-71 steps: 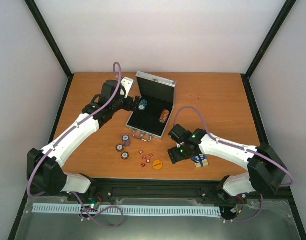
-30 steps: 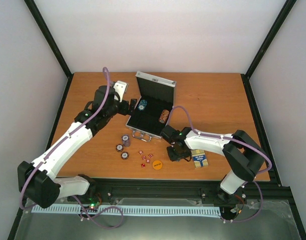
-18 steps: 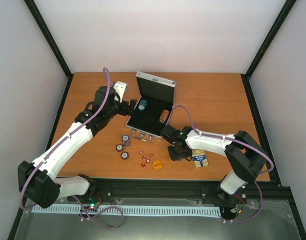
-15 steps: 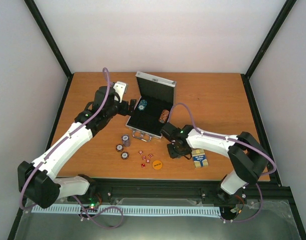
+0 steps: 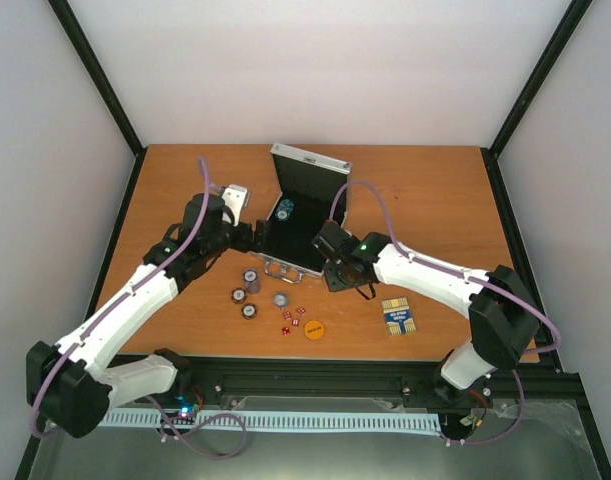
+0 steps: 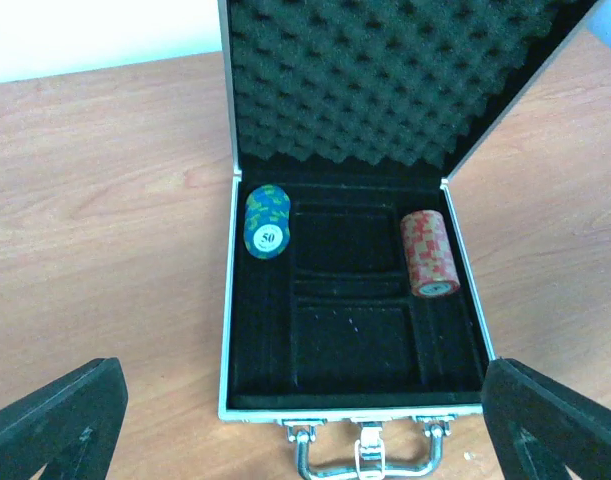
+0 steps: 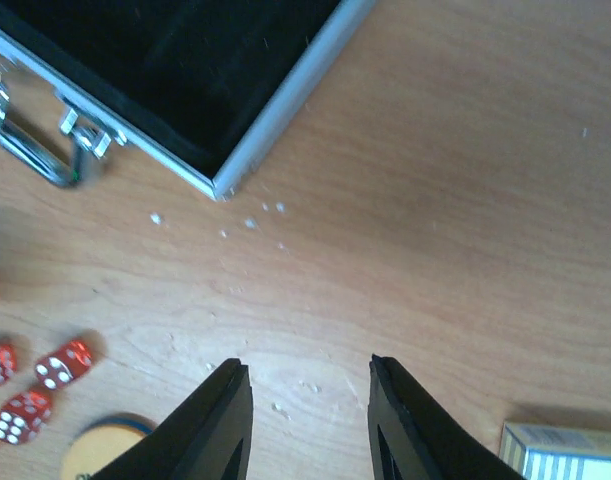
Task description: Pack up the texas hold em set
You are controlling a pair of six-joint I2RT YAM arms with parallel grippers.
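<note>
Down front the orange disc (image 5: 314, 328) and red dice (image 5: 291, 317) sit as before, but a fourth loose chip (image 5: 281, 299) has turned up beside the three poker chips (image 5: 249, 311). The card deck (image 5: 398, 317) lies uncovered now: the right gripper (image 7: 305, 368) has swung off it to the near right corner of the case (image 6: 228, 300), jaws part open over bare wood, nothing held. Inside the open case, blue stack (image 6: 267, 221) and red stack (image 6: 428, 253) stay put; the left gripper (image 6: 301, 366) has eased back, spread wide, empty
</note>
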